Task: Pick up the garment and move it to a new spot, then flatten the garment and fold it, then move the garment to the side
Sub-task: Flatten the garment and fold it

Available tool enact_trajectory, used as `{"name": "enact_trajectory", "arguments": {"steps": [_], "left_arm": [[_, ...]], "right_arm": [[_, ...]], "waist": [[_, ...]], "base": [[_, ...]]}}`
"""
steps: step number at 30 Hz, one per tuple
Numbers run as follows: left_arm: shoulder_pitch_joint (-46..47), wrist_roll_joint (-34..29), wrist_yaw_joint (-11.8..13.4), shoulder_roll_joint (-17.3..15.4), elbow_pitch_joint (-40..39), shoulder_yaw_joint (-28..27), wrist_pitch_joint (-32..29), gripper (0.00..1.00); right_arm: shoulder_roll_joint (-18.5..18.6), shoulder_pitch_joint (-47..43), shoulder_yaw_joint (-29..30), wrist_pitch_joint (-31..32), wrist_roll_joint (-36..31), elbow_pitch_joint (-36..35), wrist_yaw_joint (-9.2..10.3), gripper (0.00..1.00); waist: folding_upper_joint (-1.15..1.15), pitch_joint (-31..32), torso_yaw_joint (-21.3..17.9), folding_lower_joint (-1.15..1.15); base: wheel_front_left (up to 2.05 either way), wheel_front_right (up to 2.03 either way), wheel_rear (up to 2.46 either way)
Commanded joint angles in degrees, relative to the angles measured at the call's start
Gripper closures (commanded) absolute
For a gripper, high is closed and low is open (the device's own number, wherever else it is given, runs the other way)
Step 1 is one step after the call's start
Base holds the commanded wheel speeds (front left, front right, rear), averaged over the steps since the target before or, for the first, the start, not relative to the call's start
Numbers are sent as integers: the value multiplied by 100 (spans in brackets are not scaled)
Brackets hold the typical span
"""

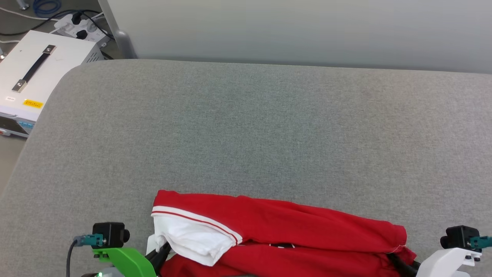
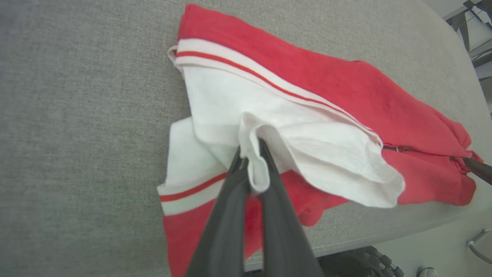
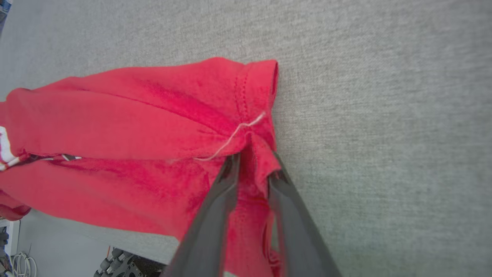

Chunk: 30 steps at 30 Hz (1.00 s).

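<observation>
Your red T-shirt lies bunched at the near edge of the grey top. L gripper pinches its white sleeve. R gripper: red hem between its fingers, can't tell if gripped.

The garment bunched along the near edge blocks that strip, while beyond it the grey table offers open passage to the pale wall, a white box flanking its left corner.

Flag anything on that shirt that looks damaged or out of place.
A loose pale thread trails from the red hem seam of the garment, beside the right gripper. The garment is also bunched, its near part hanging over the edge of the grey table.
</observation>
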State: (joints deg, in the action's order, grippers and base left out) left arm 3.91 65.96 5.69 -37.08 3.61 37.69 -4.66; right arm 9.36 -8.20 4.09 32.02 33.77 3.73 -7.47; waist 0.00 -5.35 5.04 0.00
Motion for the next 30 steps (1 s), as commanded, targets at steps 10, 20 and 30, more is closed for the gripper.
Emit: {"name": "enact_trajectory", "arguments": {"steps": [10, 20, 30], "left_arm": [[232, -578, -9, 219, 249, -51, 755, 0], [503, -1565, 699, 172, -231, -284, 1688, 0], [596, -2424, 1139, 479, -736, -613, 1954, 0]], "right_arm": [[5, -28, -25, -686, -86, -188, -2, 0], [187, -226, 554, -109, -248, -895, -2, 0], [143, -61, 690, 687, -268, -1110, -2, 0]], "waist": [[0, 48, -53, 0], [0, 119, -20, 0], [0, -76, 161, 0]], "base": [[0, 0, 0], [0, 0, 0], [0, 0, 0]]}}
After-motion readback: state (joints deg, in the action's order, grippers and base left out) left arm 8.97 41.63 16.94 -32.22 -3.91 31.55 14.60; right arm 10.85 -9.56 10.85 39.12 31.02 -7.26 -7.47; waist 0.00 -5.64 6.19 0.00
